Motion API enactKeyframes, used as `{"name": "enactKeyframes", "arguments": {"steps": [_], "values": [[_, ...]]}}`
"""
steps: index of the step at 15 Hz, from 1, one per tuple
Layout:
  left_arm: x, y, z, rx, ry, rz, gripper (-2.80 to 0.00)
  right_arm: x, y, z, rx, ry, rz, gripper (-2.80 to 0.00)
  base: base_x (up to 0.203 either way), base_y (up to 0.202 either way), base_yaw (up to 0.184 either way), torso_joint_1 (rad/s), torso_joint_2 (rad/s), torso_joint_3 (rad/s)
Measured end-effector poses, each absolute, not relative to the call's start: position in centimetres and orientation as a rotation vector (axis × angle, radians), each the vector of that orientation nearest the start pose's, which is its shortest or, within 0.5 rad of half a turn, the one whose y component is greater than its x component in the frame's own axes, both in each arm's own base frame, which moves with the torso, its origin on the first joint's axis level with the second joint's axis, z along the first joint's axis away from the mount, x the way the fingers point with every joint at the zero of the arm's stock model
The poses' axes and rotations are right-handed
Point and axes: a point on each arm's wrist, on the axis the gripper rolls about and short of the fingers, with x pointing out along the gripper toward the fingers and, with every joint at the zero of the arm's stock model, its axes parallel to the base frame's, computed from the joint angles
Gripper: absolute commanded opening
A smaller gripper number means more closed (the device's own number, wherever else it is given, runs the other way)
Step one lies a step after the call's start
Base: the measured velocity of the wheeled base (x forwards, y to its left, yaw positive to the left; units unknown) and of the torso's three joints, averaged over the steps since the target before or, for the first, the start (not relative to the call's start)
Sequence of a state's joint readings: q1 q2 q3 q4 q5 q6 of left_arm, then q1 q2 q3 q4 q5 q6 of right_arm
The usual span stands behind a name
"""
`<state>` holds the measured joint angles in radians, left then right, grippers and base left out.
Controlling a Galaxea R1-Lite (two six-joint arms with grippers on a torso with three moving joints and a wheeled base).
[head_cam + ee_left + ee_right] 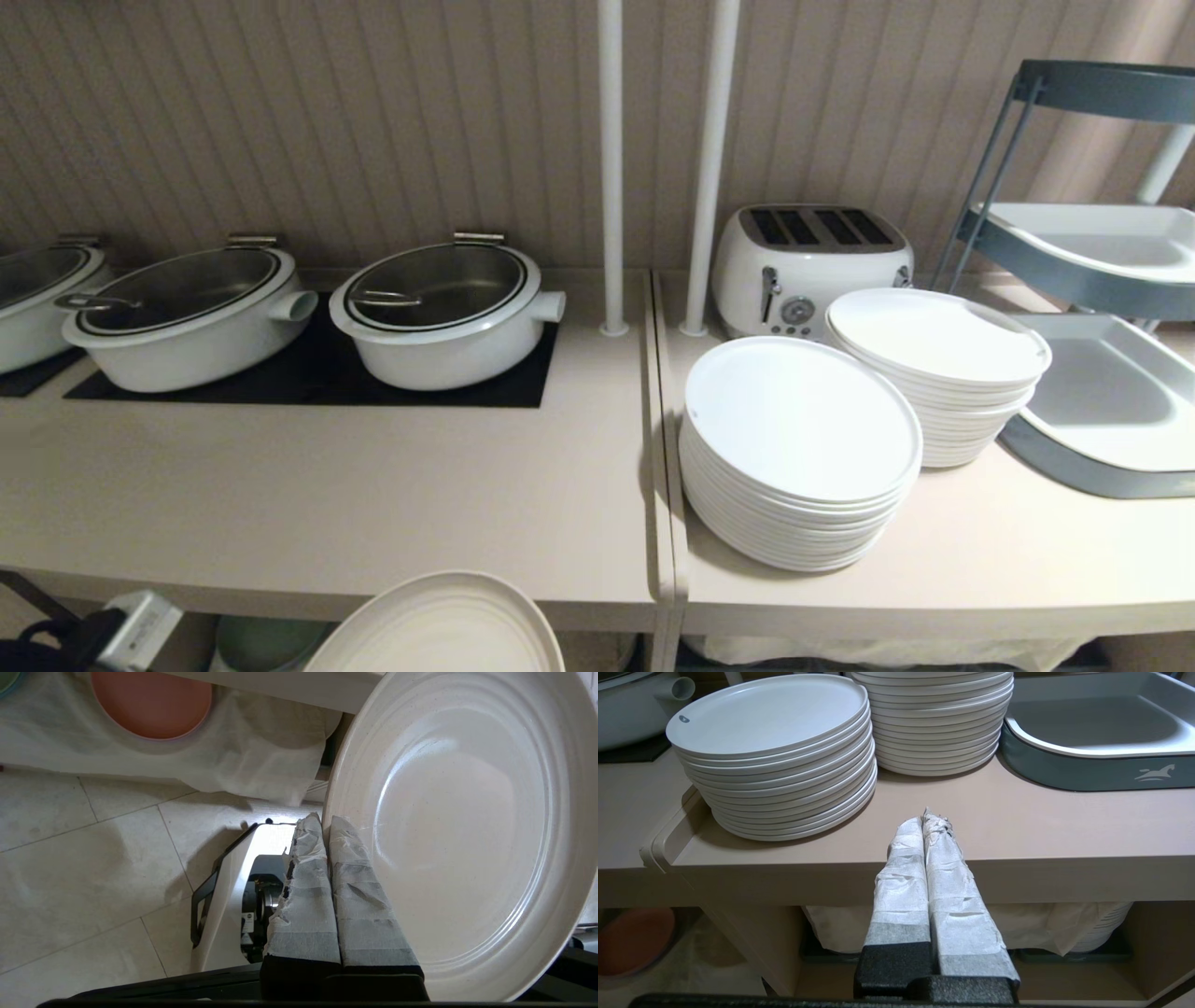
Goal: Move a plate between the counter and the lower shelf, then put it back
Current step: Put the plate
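A catering or buffet kitchen: a long beige worktop (327,485) carries white lidded pots (446,313) on black glass hob panels (317,378), beside tall stacks of white dinner plates (798,448), a cream four-slot toaster (808,266) and grey-blue serving trays (1102,411).

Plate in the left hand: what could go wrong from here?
1. The left hand pinches the plate only at its rim, so it could tip or slip.
2. In the head view the plate is held above the counter front edge; lowering may knock it.
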<state>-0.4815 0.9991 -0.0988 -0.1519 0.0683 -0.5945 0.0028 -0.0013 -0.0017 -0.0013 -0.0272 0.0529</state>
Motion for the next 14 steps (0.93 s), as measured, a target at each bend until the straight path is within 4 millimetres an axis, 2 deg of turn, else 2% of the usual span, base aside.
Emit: {"name": "enactKeyframes", "arguments": {"steps": [14], "values": [[7.24,-3.60,9.31,-0.360,0.806,-0.162,-2.80,-2.30,-0.07,7.61,0.053,-0.005,-0.025,-2.80,0.000,0.000,0.000,0.000,0.00,0.000]]}}
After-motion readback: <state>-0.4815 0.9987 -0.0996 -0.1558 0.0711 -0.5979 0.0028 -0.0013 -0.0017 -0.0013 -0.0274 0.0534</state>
